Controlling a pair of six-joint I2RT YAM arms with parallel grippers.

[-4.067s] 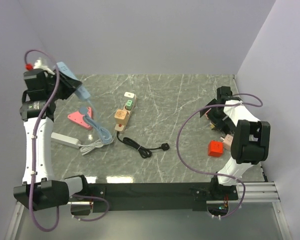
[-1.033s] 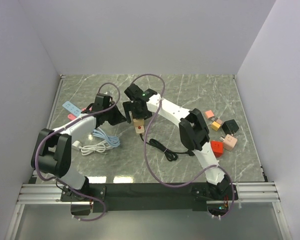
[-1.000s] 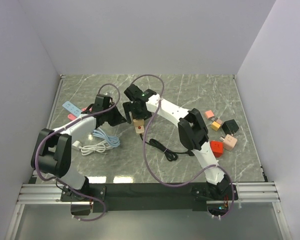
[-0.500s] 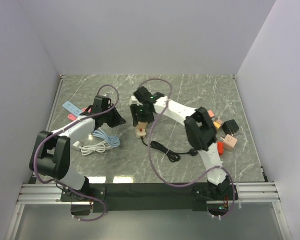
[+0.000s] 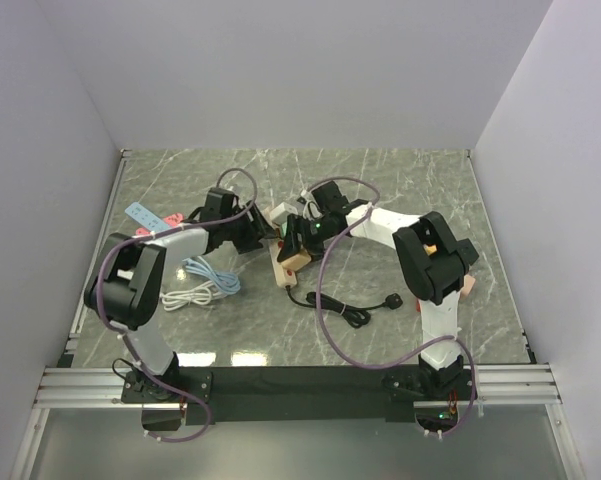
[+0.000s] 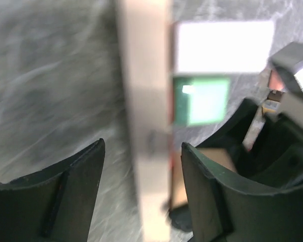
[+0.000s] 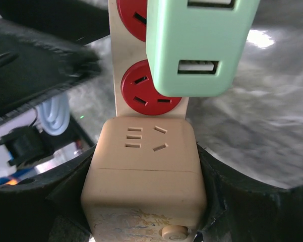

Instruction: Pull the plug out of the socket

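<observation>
**A:** What's the ground like?

**B:** A grey-green marble table [image 5: 400, 190], glossy along its near edge. Plain pale walls [image 5: 300, 70] box it in on three sides.

**A:** And the strip?

**B:** The beige strip [image 6: 145, 91] lies mid-table, running roughly front to back. The plug [image 7: 143, 161], a tan cube, sits on the strip's near end, right next to two red sockets [image 7: 146, 93].

**A:** Who has hold of it?

**B:** The right gripper [image 7: 143, 194] is clamped on the plug, with a black finger [image 7: 227, 201] pressed to each side. The left gripper [image 6: 141, 146] stands wide apart astride the strip farther up. A narrow gap shows on both sides, and it grips nothing.

**A:** Anything crowding?

**B:** A green adapter [image 7: 196, 45] sits on the strip just beyond the plug and overhangs one red socket. A white adapter [image 6: 222, 45] follows it toward the strip's far end. A black cord [image 5: 345, 312] runs from the strip's near end and coils to its right. Left of the strip lies a bundled white cable [image 5: 195, 287], and farther out a blue power strip.

**A:** Any writing?

**B:** The green adapter shows USB-shaped slots. The plug's face has small pin slots, and there is a round button on its near edge. If the blue power strip carries print, it's too small to tell.
</observation>
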